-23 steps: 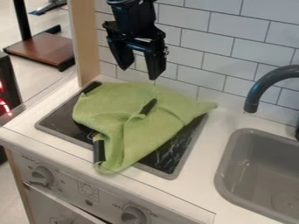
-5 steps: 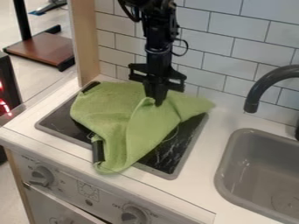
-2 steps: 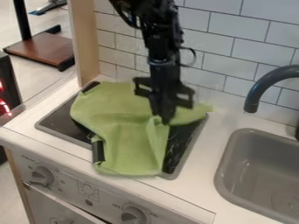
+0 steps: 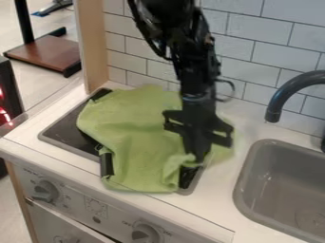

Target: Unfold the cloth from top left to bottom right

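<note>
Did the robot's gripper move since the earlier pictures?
Yes! The gripper moved down and to the right in the picture, closer to the gray sink.

Green cloth (image 4: 130, 142) on black stovetop (image 4: 66, 129), white counter (image 4: 222, 175)

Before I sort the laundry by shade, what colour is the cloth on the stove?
The cloth is plain light green, seen best in the camera view.

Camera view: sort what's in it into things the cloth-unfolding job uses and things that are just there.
For the job:
- green cloth
- gripper, at the cloth's right part
- black stovetop, under the cloth

Just there:
- sink
- faucet
- left knob
- right knob
- brown board
</note>
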Available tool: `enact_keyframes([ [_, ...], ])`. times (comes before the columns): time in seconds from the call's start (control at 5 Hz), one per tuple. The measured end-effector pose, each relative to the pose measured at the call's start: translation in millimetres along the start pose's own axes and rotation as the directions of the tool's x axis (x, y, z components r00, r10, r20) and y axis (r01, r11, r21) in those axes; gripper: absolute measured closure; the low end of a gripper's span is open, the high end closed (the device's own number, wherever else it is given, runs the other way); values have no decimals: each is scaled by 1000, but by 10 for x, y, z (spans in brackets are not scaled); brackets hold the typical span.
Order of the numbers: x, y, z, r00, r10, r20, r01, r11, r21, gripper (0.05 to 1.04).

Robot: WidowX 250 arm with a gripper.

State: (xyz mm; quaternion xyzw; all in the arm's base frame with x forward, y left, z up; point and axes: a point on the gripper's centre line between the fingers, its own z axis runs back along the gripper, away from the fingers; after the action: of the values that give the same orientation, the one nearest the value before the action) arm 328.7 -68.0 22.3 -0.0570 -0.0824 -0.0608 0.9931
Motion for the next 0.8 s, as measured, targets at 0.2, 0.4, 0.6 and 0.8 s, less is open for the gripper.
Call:
enact_keyframes([
  [0.2,7,-120,-130,1000,-11,17,11,1000,18,1003],
  [0.4,17,-163,-198,999,-14,33,13,1000,22,1003],
  [0.6,-21,-210,-282,999,-35,17,35,999,-12,973],
  [0.8,-37,-195,-289,997,-74,9,74,997,-3,783],
])
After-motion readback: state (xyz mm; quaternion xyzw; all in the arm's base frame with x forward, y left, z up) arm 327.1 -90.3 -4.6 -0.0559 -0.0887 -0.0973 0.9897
